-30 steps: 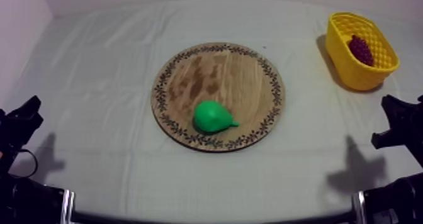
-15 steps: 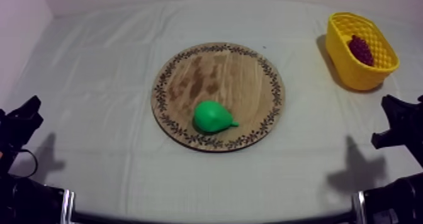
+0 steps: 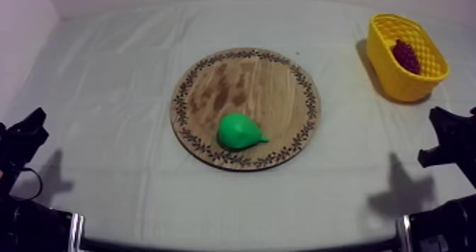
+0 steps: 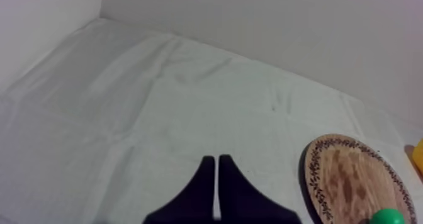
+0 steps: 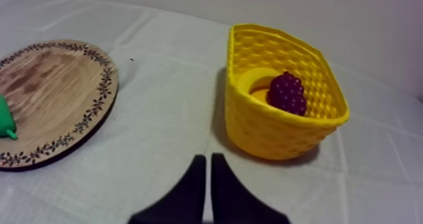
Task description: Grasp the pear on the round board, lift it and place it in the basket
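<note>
Cloth-covered counter (image 3: 106,92), grey-white. The pear (image 3: 239,131) lies on its side on the wooden board (image 3: 269,78). Closed and empty: left hand (image 4: 215,158), right hand (image 5: 208,157). Risk: rounded pear may roll from a pinch; yellow basket (image 3: 397,81) sits well apart.

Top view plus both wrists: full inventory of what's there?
wooden board: 1, brown with a dark patterned rim, middle of the table
pear: 1, green, lying on the near part of the board, stem toward my right side
yellow basket: 1, yellow, far right part of the table
bunch of grapes: 1, dark purple-red, inside the basket
cloth: 1, grey-white, covering the table
left gripper: 1, black, low at my left side, fingers together on nothing
right gripper: 1, black, low at my right side, in front of the basket, fingers together on nothing
</note>
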Robot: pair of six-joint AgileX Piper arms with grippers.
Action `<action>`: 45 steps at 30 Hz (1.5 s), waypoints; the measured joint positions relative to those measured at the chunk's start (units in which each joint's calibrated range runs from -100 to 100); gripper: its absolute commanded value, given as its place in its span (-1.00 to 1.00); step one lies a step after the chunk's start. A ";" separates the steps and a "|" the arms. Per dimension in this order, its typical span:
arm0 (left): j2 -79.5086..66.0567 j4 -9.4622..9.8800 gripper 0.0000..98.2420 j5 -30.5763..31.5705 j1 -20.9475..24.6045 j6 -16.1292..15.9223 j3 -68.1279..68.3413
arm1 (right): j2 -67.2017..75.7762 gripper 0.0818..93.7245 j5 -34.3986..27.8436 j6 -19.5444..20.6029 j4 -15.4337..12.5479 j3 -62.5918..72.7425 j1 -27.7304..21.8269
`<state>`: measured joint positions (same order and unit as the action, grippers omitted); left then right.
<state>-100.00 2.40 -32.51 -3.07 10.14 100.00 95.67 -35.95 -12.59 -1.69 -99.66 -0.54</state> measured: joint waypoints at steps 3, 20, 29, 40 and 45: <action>0.00 0.00 -1.00 0.00 0.00 0.00 0.00 | 0.00 -0.99 0.00 0.00 0.00 0.00 0.00; 0.00 0.00 -1.00 0.00 0.00 0.00 0.00 | 0.00 -0.99 0.00 -0.02 0.00 0.00 0.00; 0.00 0.00 -1.00 0.00 0.00 0.00 0.00 | 0.00 -0.99 0.00 0.04 0.00 0.00 0.00; 0.00 0.00 -1.00 0.00 0.00 0.00 0.00 | 0.00 -0.98 2.73 -0.74 -1.48 0.00 -0.49; 0.00 0.00 -1.00 0.00 0.00 0.00 0.00 | -1.47 -0.99 7.42 -3.28 0.02 1.83 -0.06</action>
<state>-100.00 2.40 -32.51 -3.07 10.14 100.00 94.21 -28.53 -15.87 -1.67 -97.83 -0.60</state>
